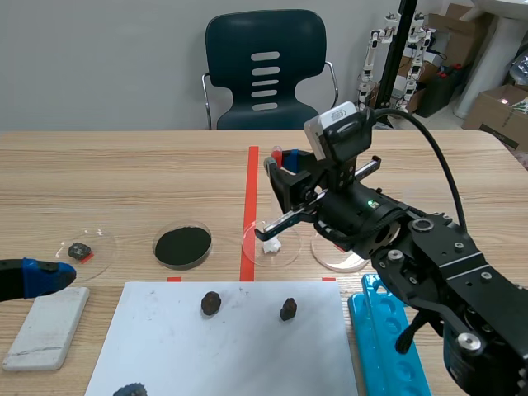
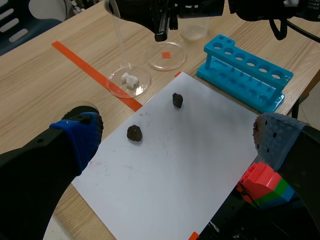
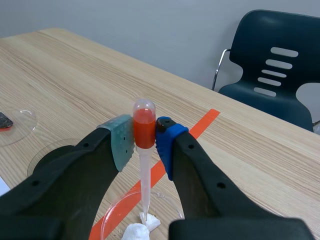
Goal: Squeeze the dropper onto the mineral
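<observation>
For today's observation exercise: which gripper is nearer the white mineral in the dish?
Right. The right gripper holds the dropper directly over the white mineral; the left gripper sits far away, near the table's front left edge.

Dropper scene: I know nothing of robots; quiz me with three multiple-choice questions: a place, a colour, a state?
1. The dropper has its tip A) over the white mineral B) over the black powder C) over the blue rack
2. The liquid in its bulb is A) green B) red C) yellow
3. The right gripper is A) open B) shut on a dark rock C) shut on the dropper
Answers: 1 A, the tip points down at the white lumps; 2 B, the bulb shows red; 3 C, both pads press the bulb.
</observation>
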Robot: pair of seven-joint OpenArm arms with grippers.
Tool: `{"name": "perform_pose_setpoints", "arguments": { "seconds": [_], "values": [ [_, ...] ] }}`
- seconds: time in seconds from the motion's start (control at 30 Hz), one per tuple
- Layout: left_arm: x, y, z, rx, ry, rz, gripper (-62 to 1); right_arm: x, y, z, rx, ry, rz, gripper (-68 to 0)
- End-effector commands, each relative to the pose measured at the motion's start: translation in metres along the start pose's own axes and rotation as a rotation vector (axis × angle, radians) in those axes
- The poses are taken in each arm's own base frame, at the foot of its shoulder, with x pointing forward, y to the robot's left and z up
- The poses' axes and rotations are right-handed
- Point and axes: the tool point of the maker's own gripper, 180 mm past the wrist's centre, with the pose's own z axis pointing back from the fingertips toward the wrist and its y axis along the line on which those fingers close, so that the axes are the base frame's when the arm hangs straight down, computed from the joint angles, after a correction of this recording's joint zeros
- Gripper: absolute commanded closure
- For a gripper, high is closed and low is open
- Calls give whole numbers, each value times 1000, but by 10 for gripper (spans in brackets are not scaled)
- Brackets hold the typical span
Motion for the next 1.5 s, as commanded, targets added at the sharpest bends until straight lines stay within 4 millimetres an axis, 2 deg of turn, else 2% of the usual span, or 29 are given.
{"name": "perform_pose_setpoints", "arguments": {
  "seconds": [0.0, 0.17, 0.27, 0.7, 1.47],
  "values": [
    [7, -2, 0, 1, -30, 11, -623, 14, -4, -5, -4, -46, 6, -77],
    [7, -2, 0, 1, -30, 11, -623, 14, -4, -5, -4, -46, 6, -76],
    [7, -2, 0, 1, -30, 11, -623, 14, -5, -5, -4, -45, 6, -46],
    [7, -2, 0, 1, -30, 11, -623, 14, -4, -5, -3, -46, 6, -10],
    [7, -2, 0, 1, -30, 11, -623, 18, -4, -4, 2, -57, 7, -24]
  ]
}}
